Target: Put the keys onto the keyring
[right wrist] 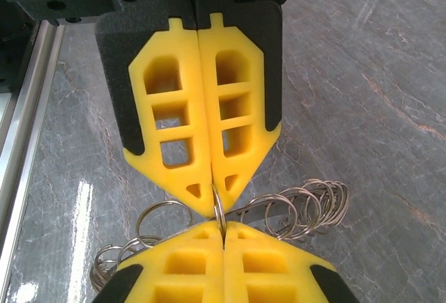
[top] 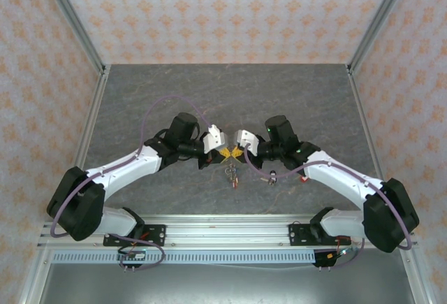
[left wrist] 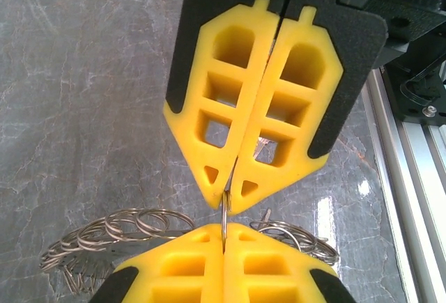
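Left claw (left wrist: 224,232) and right claw (right wrist: 223,228) meeting tip to tip, both pinching keyring (right wrist: 306,209) loop edge-on; coil sagging toward 3 and 8 o'clock. Keys (top: 232,173) sitting at claws' 6 o'clock in top view, equally near both.

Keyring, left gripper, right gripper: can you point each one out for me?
keyring (left wrist: 115,232): left wrist view, on its coiled loops at lower left.
left gripper (left wrist: 224,228): left wrist view, between its closed yellow tips, bottom.
right gripper (right wrist: 223,226): right wrist view, between its closed yellow tips, bottom.
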Robot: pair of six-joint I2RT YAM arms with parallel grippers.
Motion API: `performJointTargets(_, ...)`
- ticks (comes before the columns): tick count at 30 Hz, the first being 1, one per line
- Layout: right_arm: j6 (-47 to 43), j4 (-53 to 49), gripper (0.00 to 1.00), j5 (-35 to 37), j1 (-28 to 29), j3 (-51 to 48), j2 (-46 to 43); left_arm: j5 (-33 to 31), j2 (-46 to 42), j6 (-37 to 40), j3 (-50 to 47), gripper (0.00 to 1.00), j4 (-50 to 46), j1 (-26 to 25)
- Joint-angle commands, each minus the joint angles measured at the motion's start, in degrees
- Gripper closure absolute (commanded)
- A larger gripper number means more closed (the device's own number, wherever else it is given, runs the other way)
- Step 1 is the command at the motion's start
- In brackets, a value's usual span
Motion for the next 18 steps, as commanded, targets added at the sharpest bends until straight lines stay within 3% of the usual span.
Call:
performJointTargets(1,-0.41,2.57,0.88,1.41,0.32,-0.68,-4.49,-0.61,-1.18,-1.27,-1.18,1.0,5.01,-0.64)
performJointTargets(6,4.57,3.33,0.78,9.93,0.23,-4.03,-8.83,-1.77,-3.38,-2.95,-3.11,1.0,8.47,-0.66)
performJointTargets(11,24.57,9.58,0.72,24.0,0.2,-6.63,-12.44,-2.33,-4.92,-5.46,-4.64,1.0,11.61,-0.6)
performJointTargets(14,37.72,5.54,0.69,35.56,-0.01,-4.66,-13.01,-1.27,-5.12,-8.41,-5.69,1.0,15.51,-0.67)
performJointTargets(18,50.07,-8.65,0.66,38.6,-3.42,0.88,-10.69,-1.06,-4.84,-10.7,-6.93,1.0,18.39,-0.6)
